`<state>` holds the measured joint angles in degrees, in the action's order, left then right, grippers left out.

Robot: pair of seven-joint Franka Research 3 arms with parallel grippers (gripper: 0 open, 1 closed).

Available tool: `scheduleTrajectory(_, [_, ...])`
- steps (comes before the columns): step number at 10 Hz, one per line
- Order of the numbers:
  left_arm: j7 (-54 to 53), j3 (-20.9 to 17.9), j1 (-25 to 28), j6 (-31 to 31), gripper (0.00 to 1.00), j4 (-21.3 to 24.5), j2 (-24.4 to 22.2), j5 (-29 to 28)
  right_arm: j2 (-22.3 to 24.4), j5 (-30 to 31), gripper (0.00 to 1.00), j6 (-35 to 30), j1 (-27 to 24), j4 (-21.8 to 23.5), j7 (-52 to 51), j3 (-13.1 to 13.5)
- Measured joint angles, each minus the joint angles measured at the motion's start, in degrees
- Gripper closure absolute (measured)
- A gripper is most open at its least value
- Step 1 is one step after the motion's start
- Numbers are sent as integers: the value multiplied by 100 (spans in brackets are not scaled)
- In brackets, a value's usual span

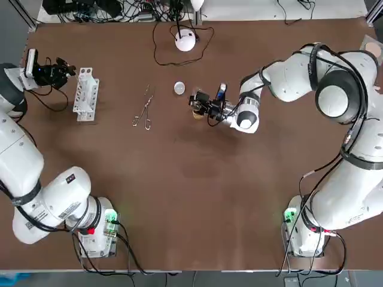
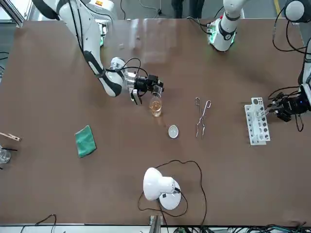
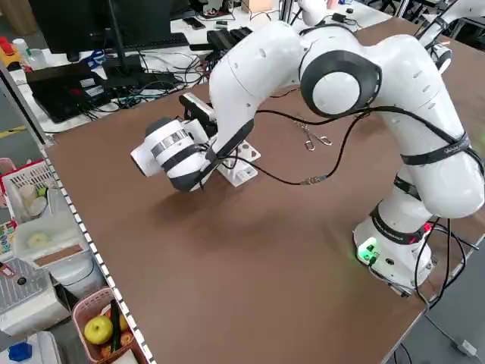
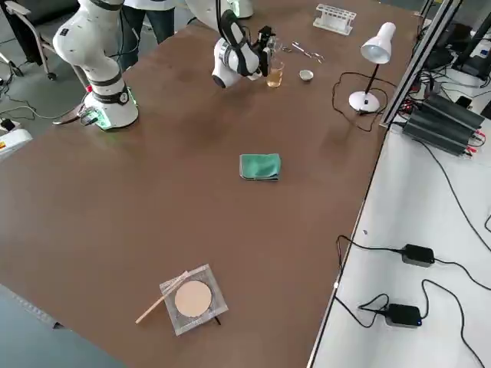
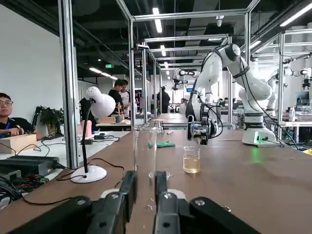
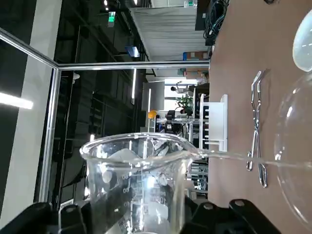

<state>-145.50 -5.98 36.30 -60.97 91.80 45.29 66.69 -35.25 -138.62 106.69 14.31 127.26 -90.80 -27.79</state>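
Note:
My right gripper (image 1: 203,104) is shut on a small clear beaker (image 2: 157,89), tipped on its side just above a glass of amber liquid (image 2: 155,107) that stands on the brown table (image 1: 197,197). In the right wrist view the beaker (image 6: 139,187) fills the space between the fingers, spout toward the glass rim. My left gripper (image 1: 60,70) is at the far left edge beside a white test tube rack (image 1: 85,94), shut on a clear test tube (image 5: 145,151). The left wrist view also shows the amber glass (image 5: 191,160) farther off.
Metal tongs (image 1: 143,111) and a small white dish (image 1: 179,88) lie between the rack and the glass. A white desk lamp (image 1: 186,40) with its cable stands at the far edge. A green cloth (image 2: 85,141) and a cork mat with a stick (image 4: 192,299) lie out to my right.

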Motion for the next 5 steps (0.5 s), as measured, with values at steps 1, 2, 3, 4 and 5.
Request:
scheduleTrajectory(1, [1, 9, -1, 0, 79, -20, 18, 3, 0, -2, 62, 0, -6, 0, 34, 0])
scheduleTrajectory(2, [3, 13, -3, -1, 79, -26, 27, 5, 0, -4, 62, 0, -11, 0, 64, 0])
scheduleTrajectory(3, [4, 14, -4, -7, 79, -35, 57, 5, 0, -6, 62, 0, -17, 0, 101, 1])
scheduleTrajectory(4, [4, 14, -3, -16, 79, -84, 123, 15, 0, -8, 62, 0, -23, 0, 168, 2])
scheduleTrajectory(5, [4, 18, -6, -16, 79, -164, 212, 22, 0, -9, 62, 0, -27, 0, 228, 2])
